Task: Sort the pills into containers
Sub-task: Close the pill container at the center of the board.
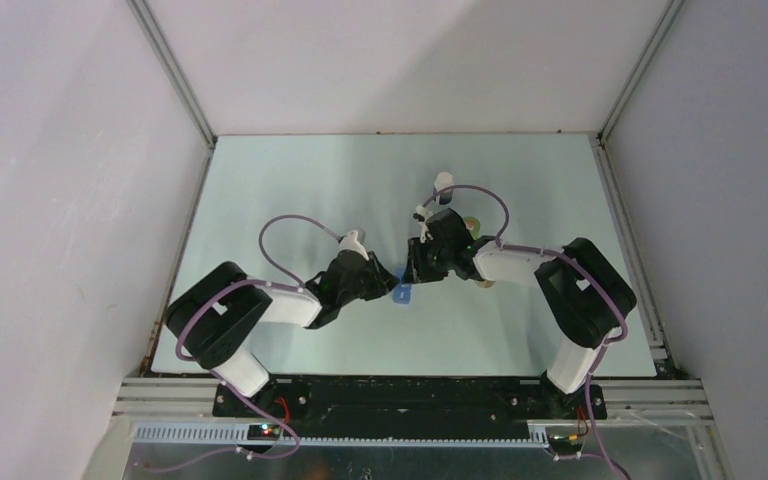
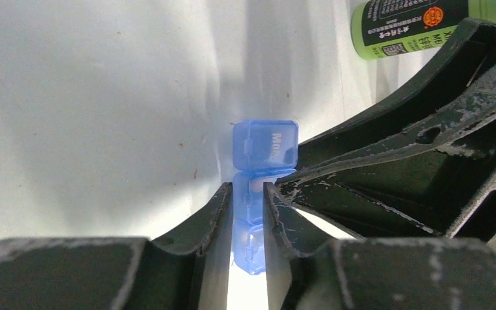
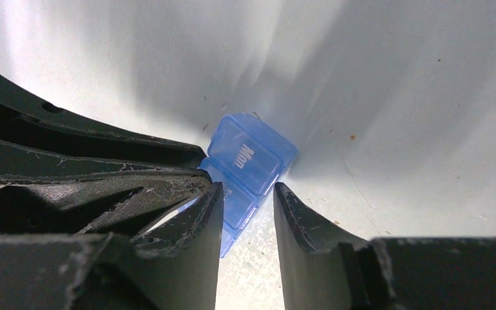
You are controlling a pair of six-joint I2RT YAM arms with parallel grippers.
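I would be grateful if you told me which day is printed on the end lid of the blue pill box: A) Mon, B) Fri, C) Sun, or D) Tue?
A: the lid at the far end of the blue pill box reads Mon in both wrist views.

Robotics lab test cell, not a home or shop. Plain white walls (image 1: 60, 150) box in a pale table (image 1: 260, 180), w/ aluminium frame rails (image 1: 172, 70) up the far corners. Two robot arms, left arm (image 1: 230, 315) & right arm (image 1: 580, 290), are bolted to a black base plate (image 1: 410, 395) at the table's near edge. Purple cables (image 1: 295, 217) loop off them, and a slotted cable duct (image 1: 360, 433) runs below.
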